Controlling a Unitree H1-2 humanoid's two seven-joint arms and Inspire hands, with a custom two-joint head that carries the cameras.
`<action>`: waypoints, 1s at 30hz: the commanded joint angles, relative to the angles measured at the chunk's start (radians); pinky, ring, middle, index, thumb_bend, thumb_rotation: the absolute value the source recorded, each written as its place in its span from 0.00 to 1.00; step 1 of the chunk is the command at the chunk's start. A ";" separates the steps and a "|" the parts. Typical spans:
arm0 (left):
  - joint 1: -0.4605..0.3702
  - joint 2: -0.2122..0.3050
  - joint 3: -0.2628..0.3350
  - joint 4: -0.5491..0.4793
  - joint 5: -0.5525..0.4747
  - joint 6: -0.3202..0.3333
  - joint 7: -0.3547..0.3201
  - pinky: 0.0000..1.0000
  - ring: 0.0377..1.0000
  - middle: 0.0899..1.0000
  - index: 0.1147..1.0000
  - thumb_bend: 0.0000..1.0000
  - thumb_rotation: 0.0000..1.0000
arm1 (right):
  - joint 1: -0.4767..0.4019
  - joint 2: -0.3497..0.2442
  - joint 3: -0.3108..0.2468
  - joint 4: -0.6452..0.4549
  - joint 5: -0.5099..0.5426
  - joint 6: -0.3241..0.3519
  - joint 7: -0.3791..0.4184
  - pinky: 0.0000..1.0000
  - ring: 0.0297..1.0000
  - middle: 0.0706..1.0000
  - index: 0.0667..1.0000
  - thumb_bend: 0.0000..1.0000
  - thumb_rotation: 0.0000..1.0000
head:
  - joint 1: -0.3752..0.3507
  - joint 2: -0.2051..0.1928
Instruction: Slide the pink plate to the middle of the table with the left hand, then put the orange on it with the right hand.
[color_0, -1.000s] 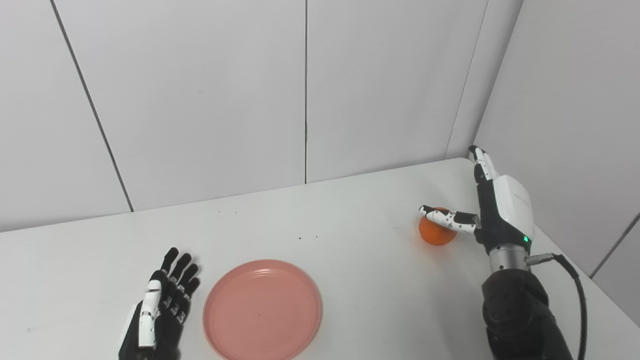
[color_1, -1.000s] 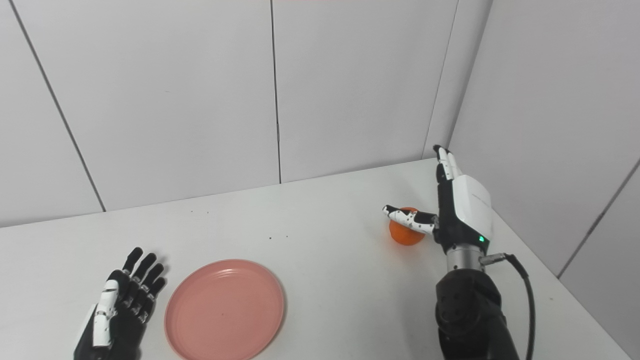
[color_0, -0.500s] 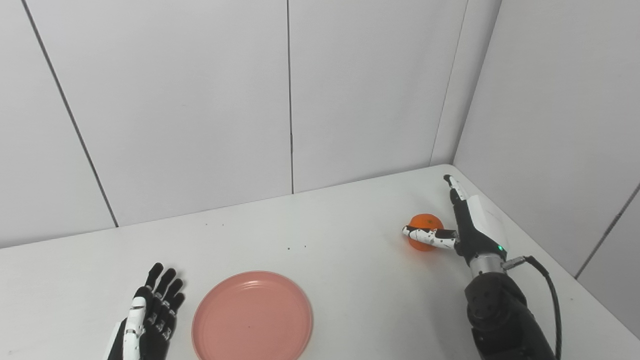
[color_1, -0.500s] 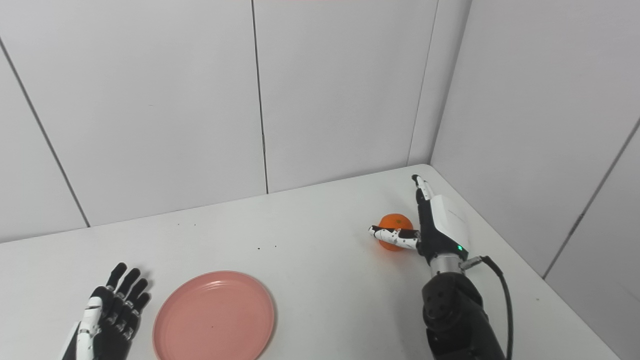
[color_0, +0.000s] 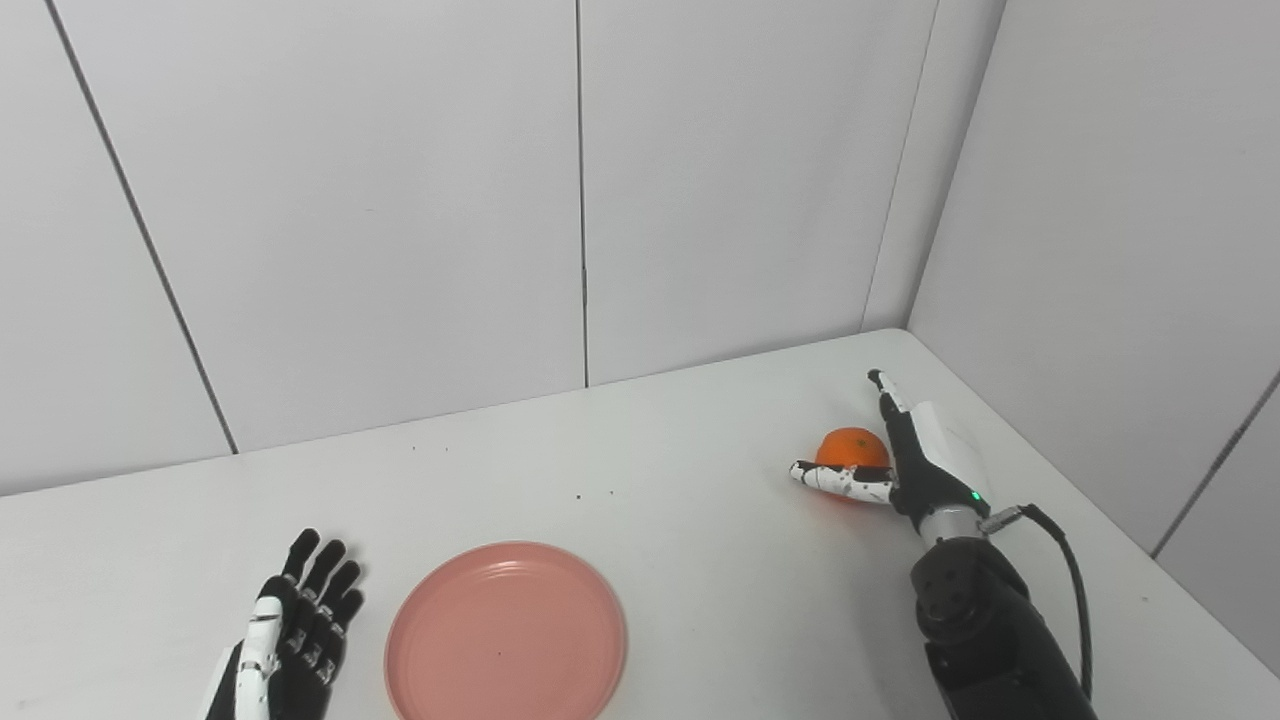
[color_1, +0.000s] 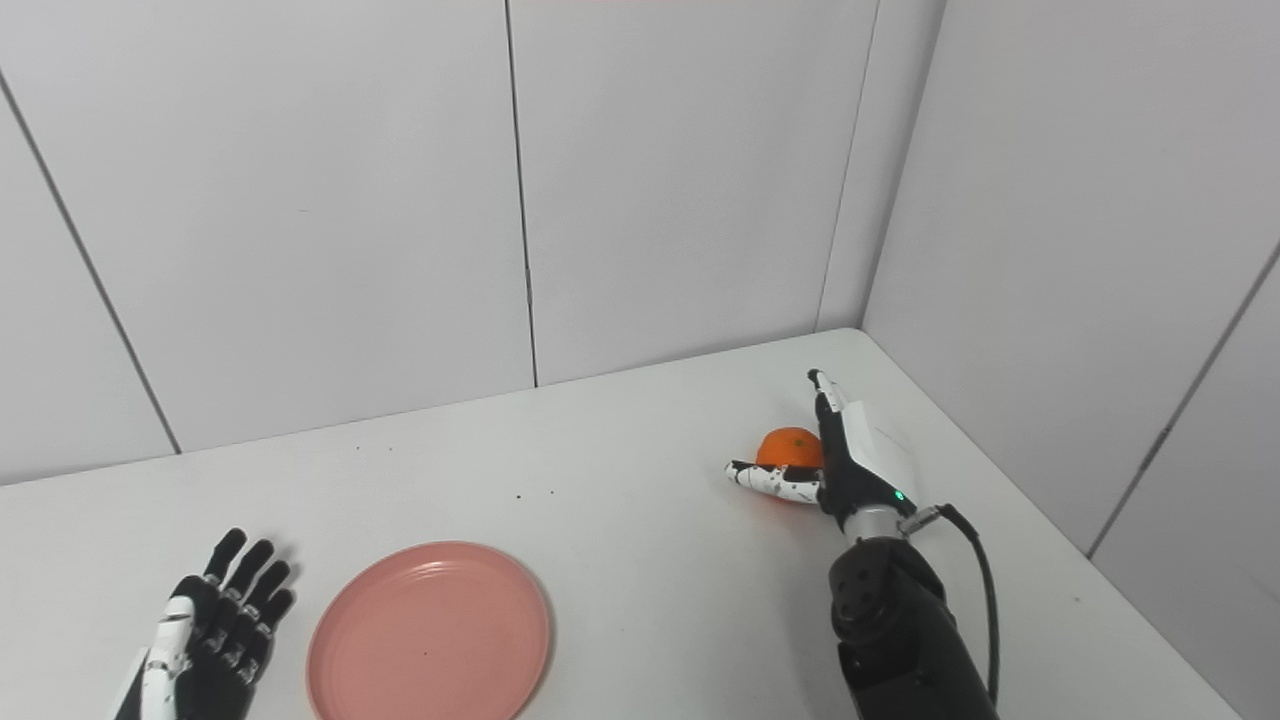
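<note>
On the matte white table (color_0: 700, 520), the round, ridged pink plate (color_0: 505, 632) lies at six o'clock beside the splayed, empty left hand (color_0: 285, 645), while the dimpled orange (color_0: 850, 447) sits at three o'clock, cupped between the right hand's (color_0: 915, 460) wide-spread straight fingers (color_0: 885, 395) and thumb.

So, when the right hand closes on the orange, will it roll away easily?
Probably not: the orange is round but sits between the fingers and thumb on the smooth table. The right hand is open beside it, thumb in front, which may block rolling. It looks firm, not fragile.
</note>
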 joint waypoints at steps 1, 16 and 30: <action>0.028 0.007 0.004 0.017 0.001 0.062 0.015 0.99 0.97 0.97 0.96 0.31 1.00 | -0.050 -0.026 -0.010 -0.001 0.001 -0.004 -0.009 0.79 0.90 0.94 0.94 0.99 0.43 | 0.001 0.000; 0.028 0.003 0.011 -0.002 0.002 0.091 0.026 0.98 0.96 0.96 0.95 0.30 1.00 | -0.097 -0.058 -0.005 0.097 0.023 -0.004 -0.013 0.79 0.91 0.94 0.93 0.99 0.42 | 0.002 0.016; 0.024 0.003 0.015 0.007 0.001 0.082 0.021 0.99 0.96 0.96 0.95 0.30 1.00 | -0.090 -0.051 -0.050 0.077 0.007 -0.004 0.050 0.66 0.77 0.81 0.85 0.96 0.31 | 0.006 0.026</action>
